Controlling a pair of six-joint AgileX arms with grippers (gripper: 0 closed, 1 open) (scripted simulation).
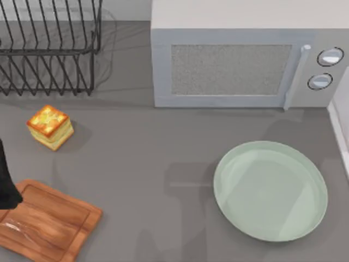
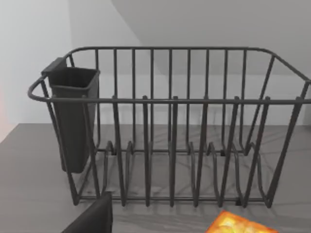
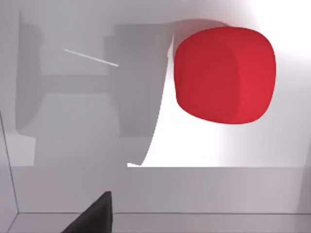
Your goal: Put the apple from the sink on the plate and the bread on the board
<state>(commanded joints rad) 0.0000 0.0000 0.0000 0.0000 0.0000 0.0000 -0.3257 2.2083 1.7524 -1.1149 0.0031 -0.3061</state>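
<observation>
— Where's everything?
— The apple [image 3: 224, 74] lies in the white sink [image 3: 73, 145]; the bread [image 1: 50, 127] is on the table [image 1: 163, 164] near the board [image 1: 46, 224].
— Your fingers?
— Can't tell.

Left arm [image 1: 6, 183]: a dark shape cut off by the top view's left edge, covering a corner of the board [image 1: 46, 224].
Board: near and left parts run off the frame.
Dish rack [image 1: 49, 43]: upper and left parts lie outside the top view.
Microwave [image 1: 245, 60]: its right end is cut off.
Bread [image 2: 240, 224]: in the left wrist view a sliver of browned top shows at the edge.
Grippers: dark finger corner per wrist view; jaw state unreadable.
</observation>
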